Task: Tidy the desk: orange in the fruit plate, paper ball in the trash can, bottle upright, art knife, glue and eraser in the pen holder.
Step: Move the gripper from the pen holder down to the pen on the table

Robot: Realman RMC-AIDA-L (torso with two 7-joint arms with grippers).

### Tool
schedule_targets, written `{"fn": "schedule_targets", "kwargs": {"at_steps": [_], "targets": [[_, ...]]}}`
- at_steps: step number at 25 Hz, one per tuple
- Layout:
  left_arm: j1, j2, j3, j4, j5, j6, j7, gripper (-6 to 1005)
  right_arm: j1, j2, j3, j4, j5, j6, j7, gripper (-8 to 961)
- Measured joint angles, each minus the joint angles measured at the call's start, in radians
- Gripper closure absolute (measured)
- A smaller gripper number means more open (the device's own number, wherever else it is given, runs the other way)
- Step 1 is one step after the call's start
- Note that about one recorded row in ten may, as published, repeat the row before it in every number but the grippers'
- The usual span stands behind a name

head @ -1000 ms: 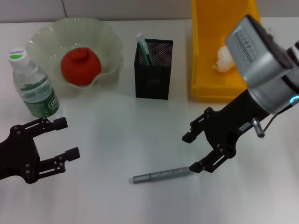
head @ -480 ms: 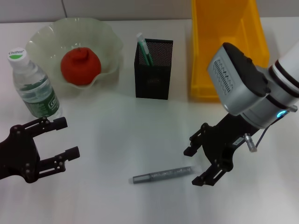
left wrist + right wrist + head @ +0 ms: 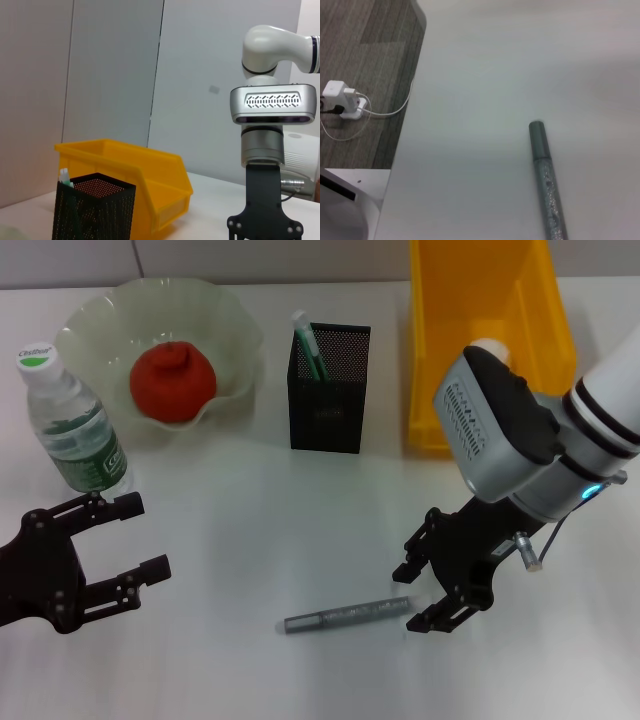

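Observation:
A slim grey stick [image 3: 345, 615] with a dark cap and a glittery body [image 3: 547, 185] lies on the white table; I cannot tell whether it is the glue or the art knife. My right gripper [image 3: 408, 598] is open, its fingertips on either side of the stick's right end. The black mesh pen holder [image 3: 328, 390] holds a green-and-white tool [image 3: 308, 345]. The orange [image 3: 172, 380] sits in the fruit plate [image 3: 90, 315]. The bottle [image 3: 72, 425] stands upright at the left. A bit of the paper ball [image 3: 488, 344] shows in the yellow trash can [image 3: 450, 360]. My left gripper [image 3: 150, 535] rests open below the bottle. The eraser is out of view.
The left wrist view shows the pen holder [image 3: 95, 210], the trash can [image 3: 135, 170] and the right arm [image 3: 272, 115] standing over the table. The table's edge [image 3: 407, 135] runs near the stick, with a power adapter [image 3: 342, 97] on the floor beyond.
My right gripper has come down and slightly left, so that the stick's right end now lies between its fingertips. The left arm has not moved.

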Motion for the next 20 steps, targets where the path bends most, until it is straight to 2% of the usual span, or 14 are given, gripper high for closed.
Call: {"fn": "schedule_targets", "kwargs": {"at_steps": [3,14,20], "targets": [[0.001,0.0,0.0,0.0,-0.001,0.0,0.001,231,-0.002,0.001,-0.018,0.002,0.004,0.018,0.0,369],[0.001,-0.002,0.0,0.0,-0.005,0.0,0.001,230,-0.002,0.002,-0.062,0.01,0.022,0.053,-0.002,420],[-0.002,-0.002,0.0,0.0,-0.006,0.0,0.0,230,-0.002,0.002,-0.076,0.007,0.025,0.058,-0.002,516]]}}
